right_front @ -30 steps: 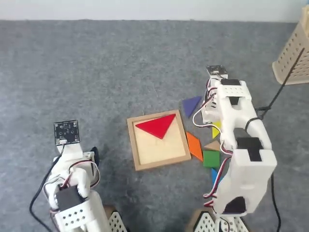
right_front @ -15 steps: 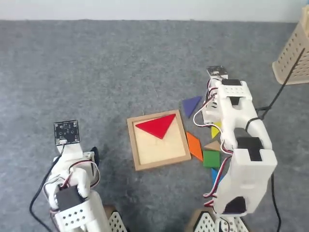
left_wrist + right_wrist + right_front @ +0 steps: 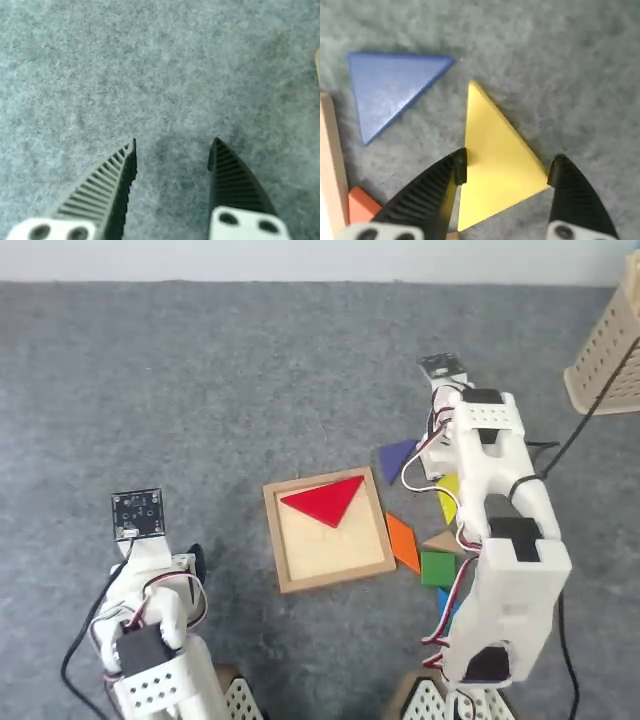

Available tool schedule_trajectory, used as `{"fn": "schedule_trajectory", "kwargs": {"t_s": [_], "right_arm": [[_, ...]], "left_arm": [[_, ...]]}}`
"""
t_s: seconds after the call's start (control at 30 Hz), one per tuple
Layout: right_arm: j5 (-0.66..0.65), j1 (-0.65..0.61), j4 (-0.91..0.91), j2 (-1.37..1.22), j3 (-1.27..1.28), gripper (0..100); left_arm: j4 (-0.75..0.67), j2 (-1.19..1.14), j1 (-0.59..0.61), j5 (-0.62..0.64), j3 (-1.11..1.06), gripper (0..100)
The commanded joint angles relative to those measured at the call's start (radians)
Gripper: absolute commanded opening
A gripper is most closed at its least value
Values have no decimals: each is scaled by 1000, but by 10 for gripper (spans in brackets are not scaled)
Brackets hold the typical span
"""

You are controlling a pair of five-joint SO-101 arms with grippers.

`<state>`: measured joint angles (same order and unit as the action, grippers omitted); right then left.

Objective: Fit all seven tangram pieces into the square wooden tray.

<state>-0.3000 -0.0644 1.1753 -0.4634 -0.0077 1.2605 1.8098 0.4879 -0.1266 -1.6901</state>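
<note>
Beside the tray, to its right in the high view, the yellow triangle lies flat on the carpet. Over it the right gripper stands wide open, one jaw at each side, holding nothing. I judge the piece light, stiff, thin and smooth, so it may slip; best to pinch two opposite edges low, near the middle. Well apart, the left gripper hangs open and empty.

Left arm and right arm were white plastic shells with black motor blocks, red, white and black cables looped alongside, perforated white bases, and left gripper had black ribbed pointed fingers on white mounts with screw holes.
</note>
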Motion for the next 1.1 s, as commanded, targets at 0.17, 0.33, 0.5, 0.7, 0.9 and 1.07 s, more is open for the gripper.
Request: {"fn": "schedule_trajectory", "kwargs": {"t_s": [0.17,0.33,0.5,0.7,0.9,1.07], "right_arm": [[-40,33,-35,-10,-52,253],[-32,51,10,-10,-46,253],[12,119,36,36,-69,303],[17,128,88,33,-69,361],[15,131,104,-7,-69,359],[14,128,102,-65,-75,357]], "left_arm": [[3,12,-6,9,5,225],[3,12,-6,9,5,225],[3,12,-6,9,5,225],[3,12,-6,9,5,225],[3,12,-6,9,5,225],[3,12,-6,9,5,225]]}}
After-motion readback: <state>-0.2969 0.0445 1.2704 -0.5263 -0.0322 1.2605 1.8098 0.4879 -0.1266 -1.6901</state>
